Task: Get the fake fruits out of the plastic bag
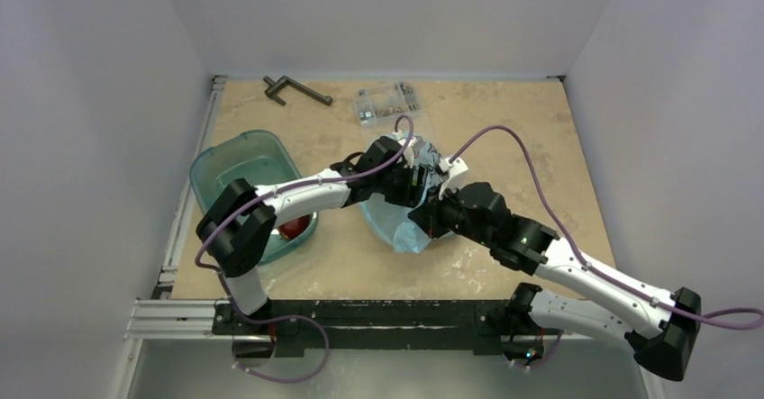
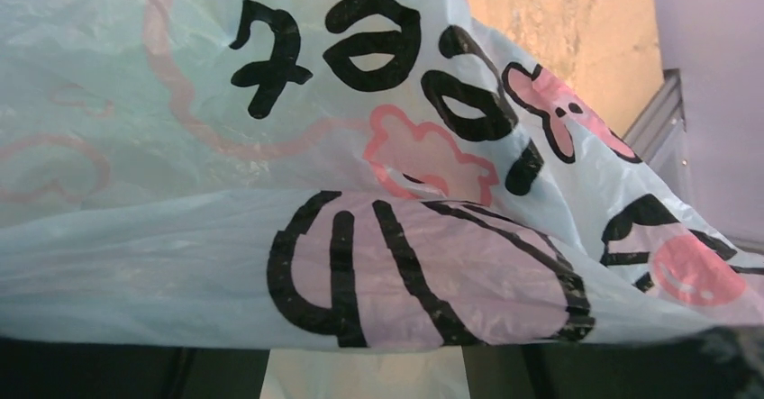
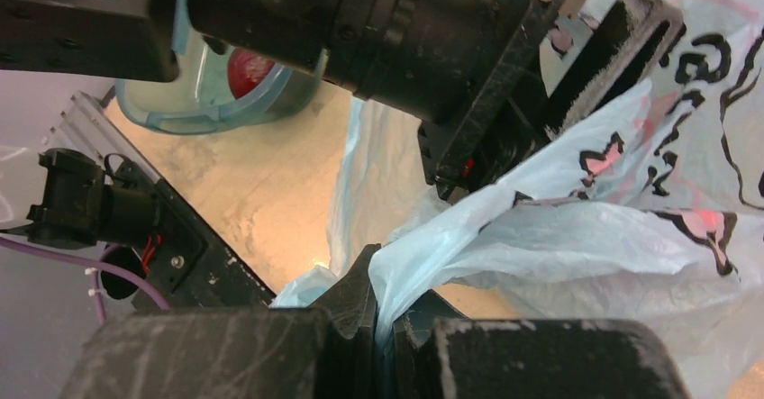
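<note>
The plastic bag (image 1: pixel 403 228) is seen crumpled at the middle of the top view, its light-blue film spread on the table (image 1: pixel 504 120) and its printed part raised between the two arms. In the left wrist view almost the whole frame is filled by the bag's film, on which black characters and pink cartoon shapes are printed. What is inside the bag cannot be made out.

A dark red apple (image 1: pixel 293 230) is seen outside the bag, lying in the near end of a teal translucent tub (image 1: pixel 236 158) at the left of the top view; it also shows in the upper left of the right wrist view.

A fold of the bag's blue film is pinched in the right gripper (image 3: pixel 386 331), whose jaws are closed tight on it at the bottom centre of its own view. The left gripper (image 1: pixel 423 181) is pressed into the raised printed part of the bag; its jaws are parted, with film lying across them, and no grip can be made out.

Toward the top of the top view, a clear parts box (image 1: pixel 389 104) and a dark metal tool (image 1: pixel 295 90) are lying on the table, the box right beside the bag and the tool well apart from it.
</note>
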Action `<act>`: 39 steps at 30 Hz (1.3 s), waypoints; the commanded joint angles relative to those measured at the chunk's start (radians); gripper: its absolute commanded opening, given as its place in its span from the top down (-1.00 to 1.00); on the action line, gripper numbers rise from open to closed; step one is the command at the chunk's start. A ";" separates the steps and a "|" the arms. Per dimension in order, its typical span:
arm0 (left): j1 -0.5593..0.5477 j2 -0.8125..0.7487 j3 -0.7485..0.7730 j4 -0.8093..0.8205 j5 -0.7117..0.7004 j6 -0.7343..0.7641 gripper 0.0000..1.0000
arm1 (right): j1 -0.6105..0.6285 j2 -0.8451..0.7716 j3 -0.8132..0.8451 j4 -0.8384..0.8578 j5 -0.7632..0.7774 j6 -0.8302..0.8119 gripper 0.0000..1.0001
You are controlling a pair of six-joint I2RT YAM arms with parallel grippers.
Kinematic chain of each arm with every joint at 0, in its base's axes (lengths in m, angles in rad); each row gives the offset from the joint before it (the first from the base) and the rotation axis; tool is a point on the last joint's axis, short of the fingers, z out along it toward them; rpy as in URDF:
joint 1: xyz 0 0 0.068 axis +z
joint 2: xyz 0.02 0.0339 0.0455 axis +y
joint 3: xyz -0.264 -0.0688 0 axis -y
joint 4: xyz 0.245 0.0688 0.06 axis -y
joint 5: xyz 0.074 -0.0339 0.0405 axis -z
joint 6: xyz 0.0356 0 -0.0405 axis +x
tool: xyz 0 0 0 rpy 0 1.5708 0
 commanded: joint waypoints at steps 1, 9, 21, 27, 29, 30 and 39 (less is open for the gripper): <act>0.000 0.039 0.034 0.121 0.150 0.050 -0.34 | 0.001 -0.043 -0.010 0.034 -0.011 0.005 1.00; -0.002 0.023 -0.028 0.196 0.155 0.029 -0.39 | 0.001 -0.107 -0.014 -0.098 0.115 0.056 1.00; -0.017 -0.039 -0.155 0.102 0.056 0.057 -0.35 | 0.000 -0.016 -0.051 -0.659 0.309 0.503 0.47; -0.022 -0.056 -0.252 0.128 0.046 0.028 -0.32 | -0.001 0.071 -0.022 -0.534 0.337 0.492 -0.20; -0.025 -0.074 -0.260 0.129 0.040 0.027 -0.32 | -0.001 0.091 0.023 -0.516 0.360 0.465 -0.51; -0.026 -0.080 -0.262 0.129 0.043 0.029 -0.32 | 0.000 0.096 0.048 -0.499 0.361 0.437 -0.62; -0.032 -0.170 -0.271 0.114 0.039 0.025 -0.34 | 0.001 0.066 0.219 -0.387 0.176 0.186 -0.98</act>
